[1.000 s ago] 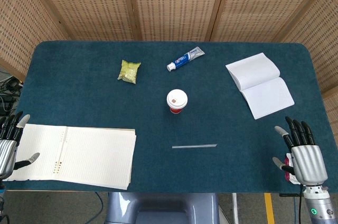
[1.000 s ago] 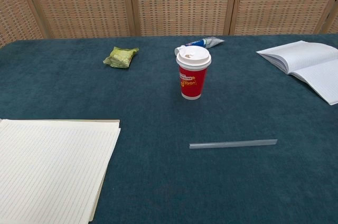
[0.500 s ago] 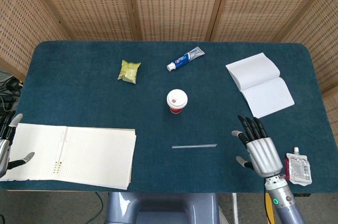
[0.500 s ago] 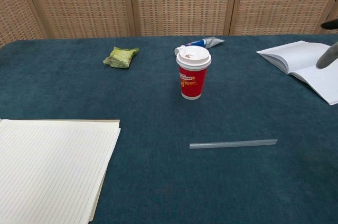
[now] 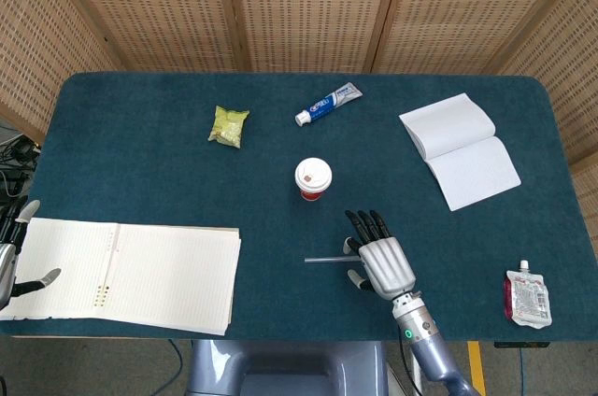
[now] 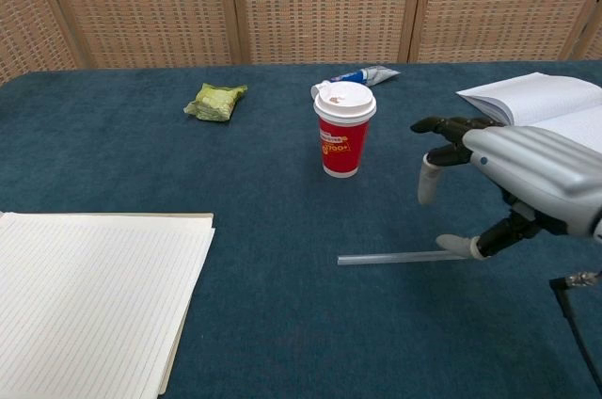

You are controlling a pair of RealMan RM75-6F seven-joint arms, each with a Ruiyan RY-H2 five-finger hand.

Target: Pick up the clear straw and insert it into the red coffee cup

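The clear straw (image 5: 327, 259) (image 6: 390, 257) lies flat on the blue table in front of the red coffee cup (image 5: 313, 179) (image 6: 344, 130), which stands upright with a white lid. My right hand (image 5: 381, 257) (image 6: 508, 178) hovers over the straw's right end with fingers spread, holding nothing; it hides that end in the head view. In the chest view its thumb tip sits close to the straw; contact cannot be told. My left hand (image 5: 11, 247) stays open at the table's left edge beside the lined notepad, far from the straw.
A lined notepad (image 5: 131, 275) (image 6: 89, 300) covers the near left. A green packet (image 5: 228, 125) (image 6: 215, 101) and a toothpaste tube (image 5: 328, 104) (image 6: 362, 75) lie behind the cup. An open booklet (image 5: 461, 149) (image 6: 550, 117) lies at the right. A small pouch (image 5: 528, 298) rests near the front right edge.
My right hand has swept leftward from the table's front right corner to above the straw's right end, uncovering the pouch. The straw and cup have not moved. The left hand shifted slightly.
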